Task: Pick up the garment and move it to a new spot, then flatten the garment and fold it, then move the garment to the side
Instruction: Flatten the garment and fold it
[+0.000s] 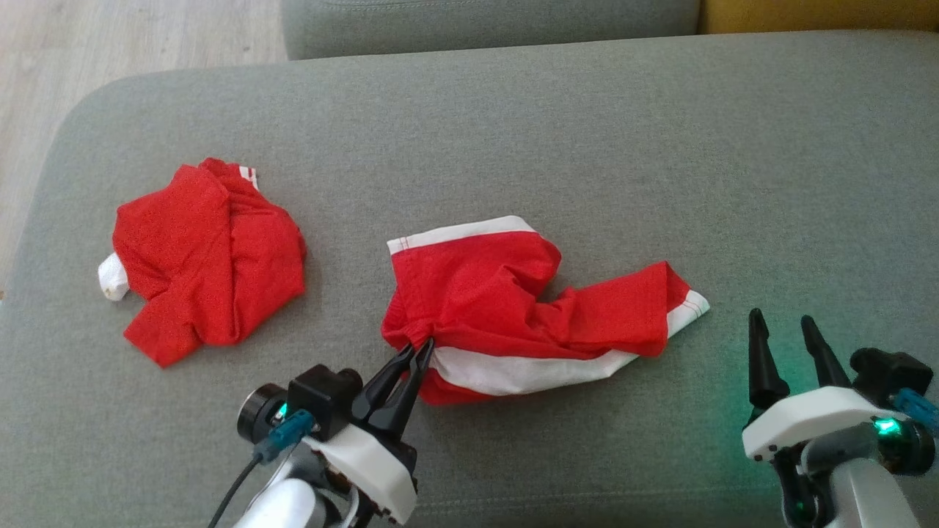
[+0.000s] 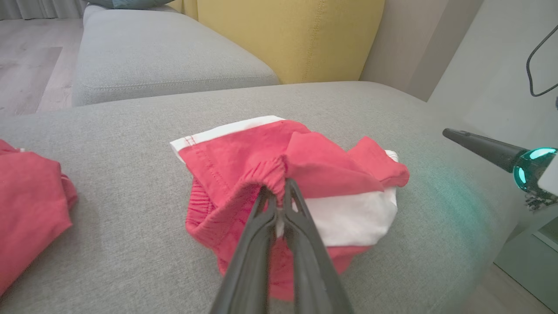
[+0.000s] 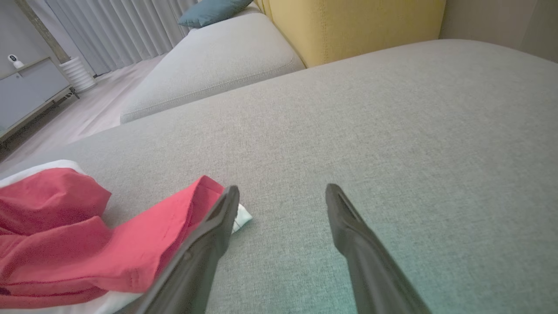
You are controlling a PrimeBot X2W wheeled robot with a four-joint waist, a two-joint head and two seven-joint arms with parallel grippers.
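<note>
head view showed the red garment [image 1: 513,301] with white bands lying crumpled near the middle of the grey sofa seat [image 1: 513,110]. the left pincer [image 1: 419,350] was closed on a bunched fold at the garment's near left edge; left wrist view put that fold at a gathered, elastic-looking hem. the right pincer [image 1: 781,320] had its fingers spread apart, holding nothing, near the garment's right end. a second red garment [image 1: 209,257] lay crumpled well apart to the left.
</note>
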